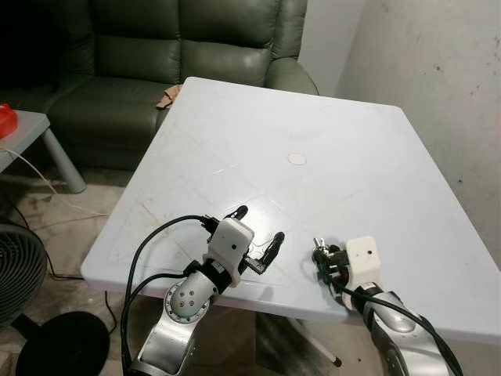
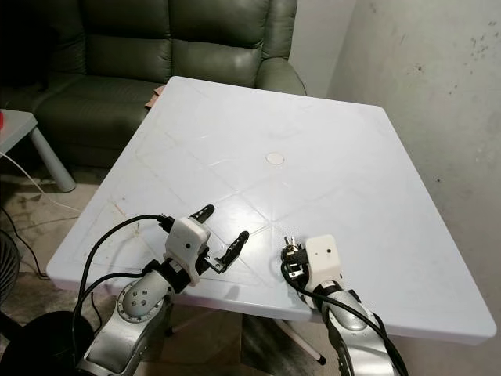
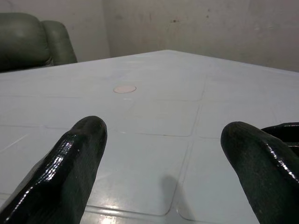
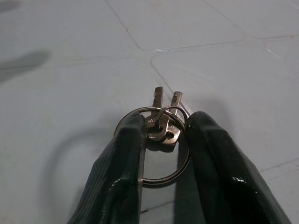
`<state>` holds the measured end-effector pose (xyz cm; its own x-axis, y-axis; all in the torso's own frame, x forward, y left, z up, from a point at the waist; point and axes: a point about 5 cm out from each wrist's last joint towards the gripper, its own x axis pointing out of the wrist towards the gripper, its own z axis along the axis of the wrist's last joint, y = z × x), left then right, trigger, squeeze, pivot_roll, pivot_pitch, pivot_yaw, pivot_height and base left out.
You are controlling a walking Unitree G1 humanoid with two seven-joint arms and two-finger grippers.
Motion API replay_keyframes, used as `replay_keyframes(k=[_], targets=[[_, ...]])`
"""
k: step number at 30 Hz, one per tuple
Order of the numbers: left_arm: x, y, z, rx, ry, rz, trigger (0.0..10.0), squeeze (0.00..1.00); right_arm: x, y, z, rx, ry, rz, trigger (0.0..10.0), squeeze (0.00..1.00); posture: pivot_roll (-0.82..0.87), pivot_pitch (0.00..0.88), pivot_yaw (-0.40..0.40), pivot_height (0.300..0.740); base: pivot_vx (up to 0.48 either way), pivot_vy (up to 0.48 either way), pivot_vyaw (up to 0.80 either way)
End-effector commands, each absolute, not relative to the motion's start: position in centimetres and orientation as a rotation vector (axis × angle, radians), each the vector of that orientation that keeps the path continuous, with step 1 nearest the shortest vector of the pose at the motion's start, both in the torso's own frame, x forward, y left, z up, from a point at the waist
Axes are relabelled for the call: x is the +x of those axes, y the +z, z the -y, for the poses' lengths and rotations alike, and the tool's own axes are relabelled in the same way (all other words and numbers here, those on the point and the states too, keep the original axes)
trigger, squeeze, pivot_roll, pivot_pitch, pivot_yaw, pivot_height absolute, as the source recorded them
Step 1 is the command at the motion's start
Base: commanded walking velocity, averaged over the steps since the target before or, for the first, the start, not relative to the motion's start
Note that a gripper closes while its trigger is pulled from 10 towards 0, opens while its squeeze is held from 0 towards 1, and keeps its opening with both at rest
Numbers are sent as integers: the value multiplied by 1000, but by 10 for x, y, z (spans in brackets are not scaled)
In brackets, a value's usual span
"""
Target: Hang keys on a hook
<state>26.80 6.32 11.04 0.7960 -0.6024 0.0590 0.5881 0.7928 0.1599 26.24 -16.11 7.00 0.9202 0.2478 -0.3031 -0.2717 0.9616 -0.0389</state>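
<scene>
A small bunch of keys (image 4: 163, 123) on metal rings is pinched between the black fingers of my right gripper (image 1: 322, 257), which is shut on it just above the near edge of the white table (image 1: 313, 125). In the right wrist view two key blades stick out past the fingertips (image 4: 131, 135) over the table top. My left gripper (image 1: 261, 233) hovers open over the table's near edge, a short way to the left of the keys, with nothing between its fingers (image 3: 77, 154).
A dark green sofa (image 1: 180, 55) stands behind the table. A pale round cap (image 1: 297, 159) sits mid-table. A grey wall (image 1: 438, 70) runs along the right. At left are a small table with a red object (image 1: 6, 117), a fan (image 1: 16, 270) and cables on the floor.
</scene>
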Motion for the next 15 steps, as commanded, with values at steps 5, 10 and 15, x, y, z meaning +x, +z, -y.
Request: replay_keyframes(k=[5,10,15], targets=[[267,109,-61,145,-641,106,10000,0,264,70,166,-44,246,-309,10000,0,5,44,-104,711,0,0,0],[267,110,-61,146,-640,108,10000,0,266,74,168,-43,220,-282,10000,0,6,51,-103,711,0,0,0],[268,110,-61,146,-639,110,10000,0,269,78,169,29,194,-255,10000,24,5,52,-102,711,0,0,0]])
